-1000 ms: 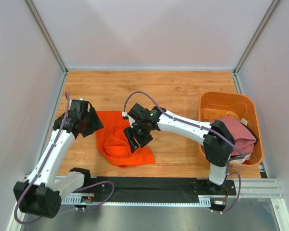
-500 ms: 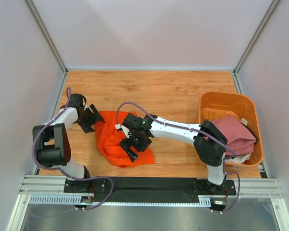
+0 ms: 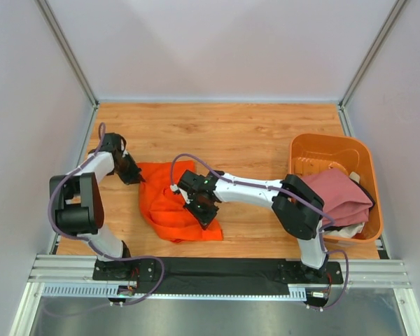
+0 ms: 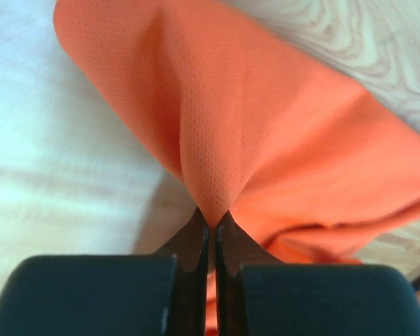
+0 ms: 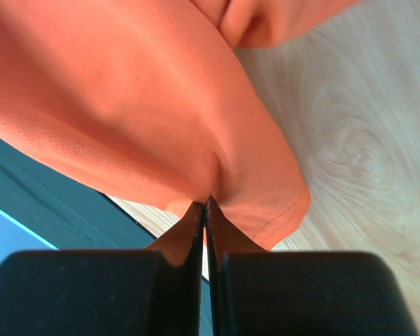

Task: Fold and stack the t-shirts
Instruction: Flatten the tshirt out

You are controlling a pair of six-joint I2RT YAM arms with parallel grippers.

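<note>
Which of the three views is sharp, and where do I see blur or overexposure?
Top external: sharp and evenly lit, soft shadows only. Left wrist: the orange t-shirt shows crisp weave near the left gripper, but the table on the picture's left is washed out pale. Right wrist: wood grain clear, cloth slightly soft near the right gripper.

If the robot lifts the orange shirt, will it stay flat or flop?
Probably flop: the shirt puckers into soft folds at the left pincer and right pincer. It looks thin and light, so it would likely sag between them.
</note>
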